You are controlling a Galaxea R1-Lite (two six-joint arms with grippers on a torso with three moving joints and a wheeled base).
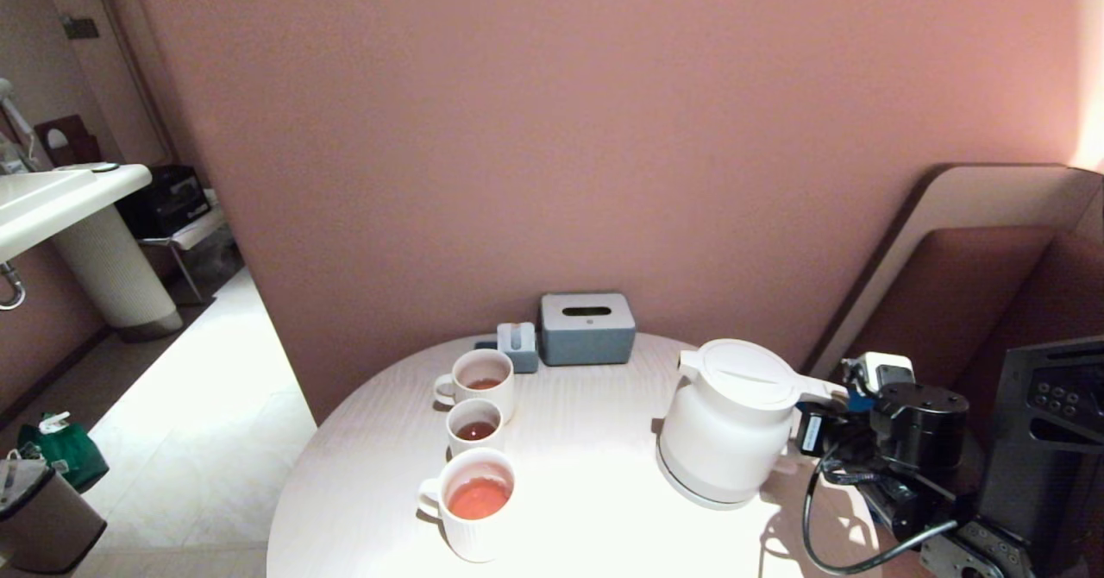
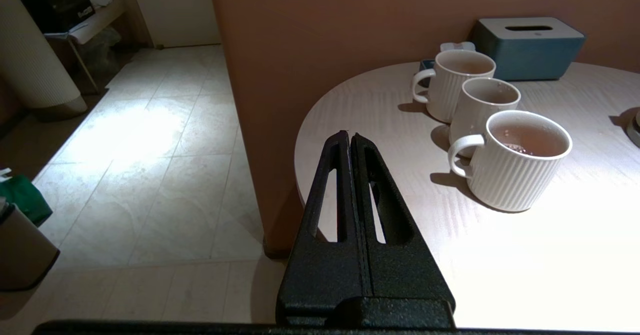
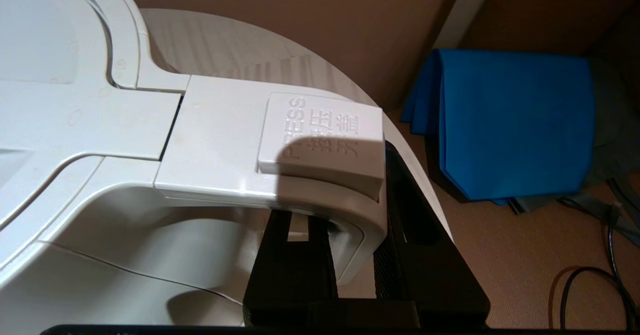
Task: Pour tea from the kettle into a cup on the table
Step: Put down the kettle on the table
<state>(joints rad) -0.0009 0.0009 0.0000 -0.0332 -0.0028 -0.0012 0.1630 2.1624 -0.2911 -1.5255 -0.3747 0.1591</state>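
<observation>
The white kettle (image 1: 729,423) stands on its round base (image 1: 690,490) at the right of the pale round table (image 1: 586,474). My right gripper (image 1: 815,430) is shut on the kettle's handle (image 3: 320,175), one black finger (image 3: 295,255) inside the loop, the other outside. Three white ribbed cups stand in a row at the left. The near cup (image 1: 473,502) holds orange-red tea (image 1: 479,498); the middle cup (image 1: 474,427) and far cup (image 1: 483,380) hold a little dark tea. My left gripper (image 2: 350,136) hovers shut and empty over the table's left edge, short of the near cup (image 2: 520,162).
A grey-blue tissue box (image 1: 586,328) and a small holder (image 1: 517,347) stand at the back by the wall. A padded seat back (image 1: 975,259) and a blue cloth (image 3: 515,125) lie right of the table. A washbasin (image 1: 52,198) and tiled floor are left.
</observation>
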